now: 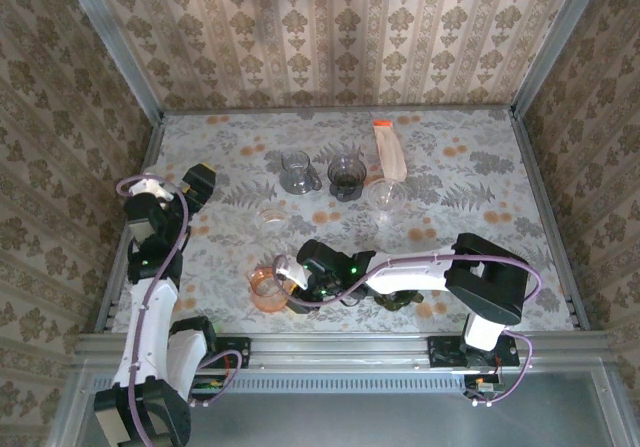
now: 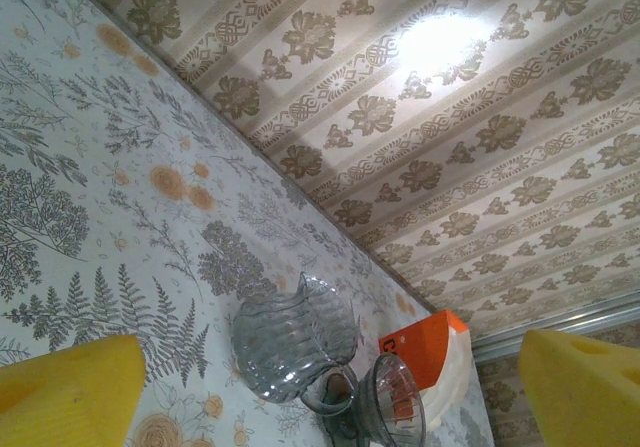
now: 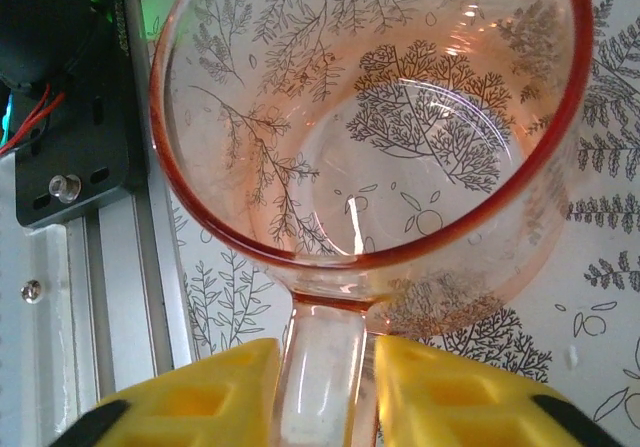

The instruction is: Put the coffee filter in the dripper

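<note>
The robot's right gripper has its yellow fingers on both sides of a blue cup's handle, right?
Not quite. The cup is see-through orange-red, not blue. The right wrist view shows it up close. The rest is right: the right gripper has its yellow fingers on both sides of the cup's handle.

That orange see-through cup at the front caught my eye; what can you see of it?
The cup is clear and orange-tinted, glass or plastic, with a round, darker rim and one handle. It stands upright and empty on the flowered table, near the front edge. The right gripper has its yellow fingers on both sides of the handle.
</note>
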Tool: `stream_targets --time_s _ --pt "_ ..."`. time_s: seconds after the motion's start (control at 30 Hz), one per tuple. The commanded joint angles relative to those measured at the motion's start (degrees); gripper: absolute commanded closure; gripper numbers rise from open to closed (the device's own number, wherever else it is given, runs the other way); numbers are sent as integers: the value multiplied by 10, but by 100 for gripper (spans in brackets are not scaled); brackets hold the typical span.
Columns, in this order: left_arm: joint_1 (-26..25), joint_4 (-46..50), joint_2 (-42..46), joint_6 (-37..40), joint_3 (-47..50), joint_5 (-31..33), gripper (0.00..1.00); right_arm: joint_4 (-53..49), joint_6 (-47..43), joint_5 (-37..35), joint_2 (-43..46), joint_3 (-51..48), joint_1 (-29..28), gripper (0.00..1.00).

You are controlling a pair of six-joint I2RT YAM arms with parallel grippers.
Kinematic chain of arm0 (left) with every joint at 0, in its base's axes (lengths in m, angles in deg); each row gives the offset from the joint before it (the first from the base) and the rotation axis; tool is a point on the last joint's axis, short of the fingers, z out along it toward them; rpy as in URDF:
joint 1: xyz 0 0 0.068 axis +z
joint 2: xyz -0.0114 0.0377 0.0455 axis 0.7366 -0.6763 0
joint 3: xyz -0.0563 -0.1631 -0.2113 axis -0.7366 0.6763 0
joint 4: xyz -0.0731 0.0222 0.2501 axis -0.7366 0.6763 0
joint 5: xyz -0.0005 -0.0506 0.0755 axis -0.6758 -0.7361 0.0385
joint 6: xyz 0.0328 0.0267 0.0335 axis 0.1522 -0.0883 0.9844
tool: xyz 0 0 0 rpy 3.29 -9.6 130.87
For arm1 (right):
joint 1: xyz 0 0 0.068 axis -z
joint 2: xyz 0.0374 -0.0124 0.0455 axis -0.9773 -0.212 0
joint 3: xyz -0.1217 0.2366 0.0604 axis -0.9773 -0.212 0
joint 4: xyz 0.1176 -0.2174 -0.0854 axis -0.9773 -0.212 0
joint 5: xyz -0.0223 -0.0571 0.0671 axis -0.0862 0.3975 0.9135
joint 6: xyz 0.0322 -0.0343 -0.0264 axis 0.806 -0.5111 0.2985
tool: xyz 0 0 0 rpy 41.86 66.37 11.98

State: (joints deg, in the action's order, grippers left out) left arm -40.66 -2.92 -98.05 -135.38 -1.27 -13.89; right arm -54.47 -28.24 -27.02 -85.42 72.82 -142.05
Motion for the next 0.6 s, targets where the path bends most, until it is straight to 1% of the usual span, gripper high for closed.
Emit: stream_targets --time_s 0.0,0.2,0.33,0.47,0.57 --pt "-5 -21 6 -3 2 -10 3 -7 -9 9 9 4 -5 73" --pt "-21 -7 2 4 -7 -1 5 -20 -20 0 27 -3 -8 84" --pt "-51 -5 4 14 -14 15 5 -27 -20 -7 49 -16 -9 88" --pt "-77 -6 7 12 -16 23 6 -53 -23 -26 94 -33 -9 91" --pt "-91 -4 14 9 -18 21 6 -87 -28 -55 147 -50 -9 93"
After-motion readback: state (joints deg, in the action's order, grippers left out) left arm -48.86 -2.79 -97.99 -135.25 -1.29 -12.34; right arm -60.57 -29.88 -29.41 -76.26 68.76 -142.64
